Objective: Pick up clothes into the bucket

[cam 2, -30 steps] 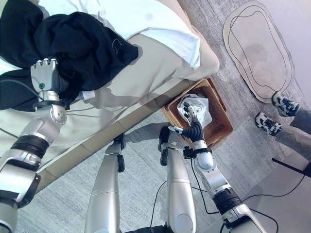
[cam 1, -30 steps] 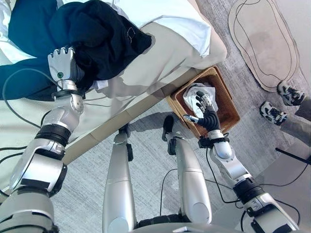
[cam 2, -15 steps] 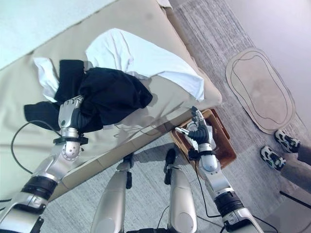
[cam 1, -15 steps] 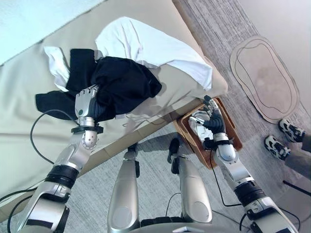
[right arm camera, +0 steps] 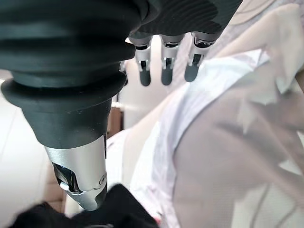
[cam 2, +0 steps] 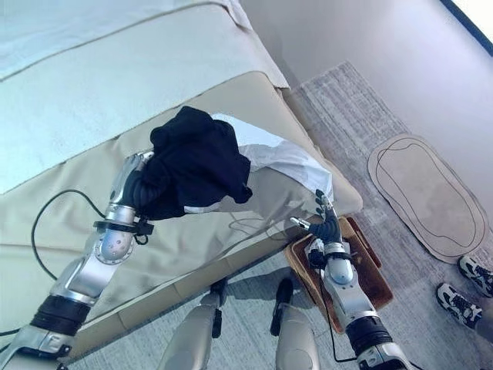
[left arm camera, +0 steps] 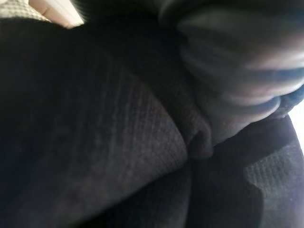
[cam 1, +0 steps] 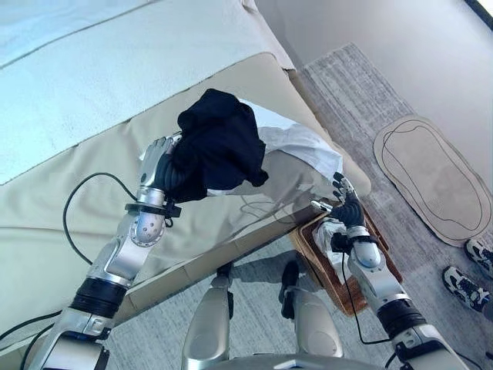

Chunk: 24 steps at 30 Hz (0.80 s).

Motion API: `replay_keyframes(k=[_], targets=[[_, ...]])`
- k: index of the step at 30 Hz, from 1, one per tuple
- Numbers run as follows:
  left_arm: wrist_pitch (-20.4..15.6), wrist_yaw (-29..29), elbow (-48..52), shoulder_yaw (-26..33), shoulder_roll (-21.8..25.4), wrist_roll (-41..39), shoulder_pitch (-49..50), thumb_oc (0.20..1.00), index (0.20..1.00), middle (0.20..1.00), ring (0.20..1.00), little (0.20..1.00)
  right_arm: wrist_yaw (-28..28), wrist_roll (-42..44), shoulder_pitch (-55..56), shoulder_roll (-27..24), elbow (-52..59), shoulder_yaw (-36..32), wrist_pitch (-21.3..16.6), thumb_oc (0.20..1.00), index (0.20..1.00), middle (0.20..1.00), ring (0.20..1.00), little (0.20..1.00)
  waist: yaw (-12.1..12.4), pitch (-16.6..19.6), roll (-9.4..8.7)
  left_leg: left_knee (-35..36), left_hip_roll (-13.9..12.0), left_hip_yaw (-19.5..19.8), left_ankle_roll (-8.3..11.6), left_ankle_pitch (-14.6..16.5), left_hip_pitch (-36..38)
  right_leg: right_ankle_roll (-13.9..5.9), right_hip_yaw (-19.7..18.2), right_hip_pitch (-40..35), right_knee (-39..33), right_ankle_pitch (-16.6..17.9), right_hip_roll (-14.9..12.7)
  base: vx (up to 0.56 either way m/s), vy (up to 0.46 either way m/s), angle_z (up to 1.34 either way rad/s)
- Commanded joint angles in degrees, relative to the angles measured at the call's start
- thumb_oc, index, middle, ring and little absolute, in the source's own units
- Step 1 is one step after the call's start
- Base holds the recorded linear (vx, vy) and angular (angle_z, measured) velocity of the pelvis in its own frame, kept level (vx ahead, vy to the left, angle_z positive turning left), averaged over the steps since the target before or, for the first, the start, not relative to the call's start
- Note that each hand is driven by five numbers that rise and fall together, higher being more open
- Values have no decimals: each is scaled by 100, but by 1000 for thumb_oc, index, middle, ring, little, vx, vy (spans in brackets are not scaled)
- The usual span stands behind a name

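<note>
Left hand [cam 1: 158, 160] grips bunched black garment [cam 1: 219, 146], lifted above bed [cam 1: 69, 193].

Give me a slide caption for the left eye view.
Left hand lifts a bunched black garment off the beige bed; right hand hovers above the brown wicker basket.

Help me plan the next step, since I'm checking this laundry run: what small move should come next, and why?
Probably swing the left robot hand toward the basket. It already grips the black garment, lifted above the bed, while the basket sits on the floor by the bed corner, with white cloth inside. The right robot hand is open above it and may need to clear away.
</note>
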<state>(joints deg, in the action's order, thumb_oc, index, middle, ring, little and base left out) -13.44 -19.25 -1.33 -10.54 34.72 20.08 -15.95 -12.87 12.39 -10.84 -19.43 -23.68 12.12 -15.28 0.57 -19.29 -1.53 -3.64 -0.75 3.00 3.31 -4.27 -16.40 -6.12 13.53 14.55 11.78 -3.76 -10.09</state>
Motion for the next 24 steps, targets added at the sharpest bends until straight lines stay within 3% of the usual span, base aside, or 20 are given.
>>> replay_keyframes(k=[1, 9, 14, 24], targets=[[-601, 72, 869, 138, -116, -785, -463, 200, 200, 200, 200, 200, 97, -178, -5, 6, 28, 149, -59, 1000, 1000, 1000, 1000, 1000, -39, 495, -98, -90, -81, -177, -53, 330, 208, -370, 16, -309, -827, 904, -372, 73, -2, -1], [-578, 228, 798, 4, -425, -1805, -911, 200, 200, 200, 200, 200, 237, -206, 83, 15, 43, 207, 57, 1000, 1000, 1000, 1000, 1000, -103, 727, -91, -21, -81, -227, -83, 392, 514, -371, 9, -578, -912, 872, -354, 48, 0, 2], [-515, 210, 538, 2, -578, -1893, -883, 200, 200, 200, 200, 200, 299, -235, 223, 25, 66, 221, 105, 1000, 1000, 1000, 1000, 1000, -153, 801, -95, -22, -89, -254, -86, 420, 560, -376, -11, -616, -945, 878, -350, 17, 3, -3], [40, -665, -1568, 2, -353, -218, -1016, 200, 200, 200, 200, 200, 228, -219, 244, -17, 208, 248, 36, 1000, 1000, 1000, 1000, 1000, -340, 683, -208, -210, -118, -375, -111, 432, 250, -365, -212, -242, -862, 921, -303, -28, 11, -9]])
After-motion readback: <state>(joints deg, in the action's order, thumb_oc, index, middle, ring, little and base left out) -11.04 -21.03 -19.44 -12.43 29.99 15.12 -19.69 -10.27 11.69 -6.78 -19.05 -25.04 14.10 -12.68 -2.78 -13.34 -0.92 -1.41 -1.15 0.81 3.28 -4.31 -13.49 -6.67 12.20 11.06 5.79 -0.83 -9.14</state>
